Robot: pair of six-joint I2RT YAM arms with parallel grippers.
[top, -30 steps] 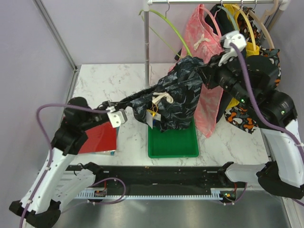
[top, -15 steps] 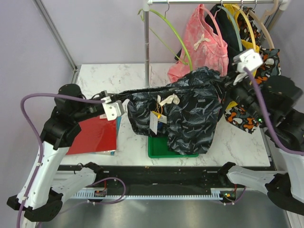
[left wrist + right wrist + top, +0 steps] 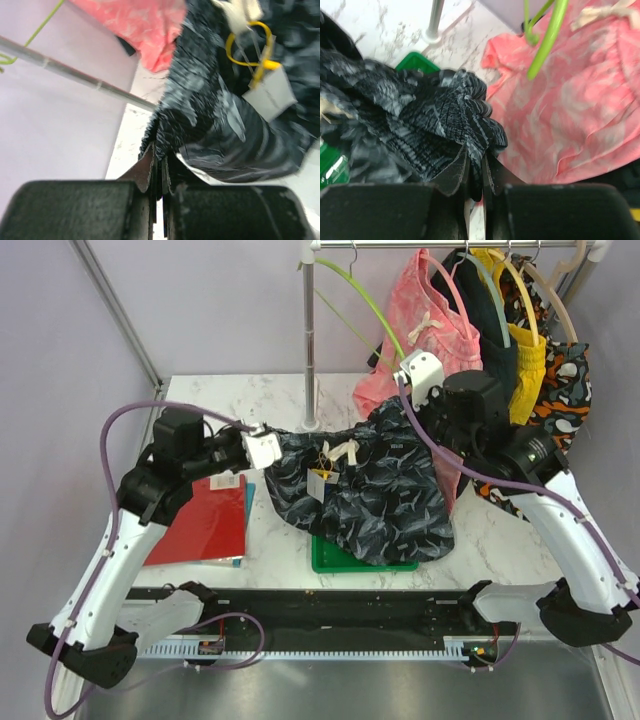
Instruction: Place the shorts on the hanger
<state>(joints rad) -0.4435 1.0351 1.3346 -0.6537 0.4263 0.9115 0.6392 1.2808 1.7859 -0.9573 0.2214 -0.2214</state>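
The dark navy shorts (image 3: pixel 385 495) with grey-blue streaks hang spread between my two grippers above the table, cream drawstring (image 3: pixel 342 451) and paper tag (image 3: pixel 318 485) in front. My left gripper (image 3: pixel 268 445) is shut on the left end of the waistband (image 3: pixel 170 127). My right gripper (image 3: pixel 405 405) is shut on the right end of the waistband (image 3: pixel 470 117). The lime-green hanger (image 3: pixel 365 305) hangs on the rail at the back, above and behind the shorts; its arm shows in the right wrist view (image 3: pixel 547 42).
A green tray (image 3: pixel 340 558) sits under the shorts. A red book (image 3: pixel 205 525) lies at the left. A pink garment (image 3: pixel 440 320), yellow, dark and orange-patterned clothes (image 3: pixel 560 370) hang on the rail at right. The rack's upright pole (image 3: pixel 309 340) stands behind.
The left gripper barely moved; the right gripper moved down. The shorts now hang lower and flatter, waistband stretched between the grippers.
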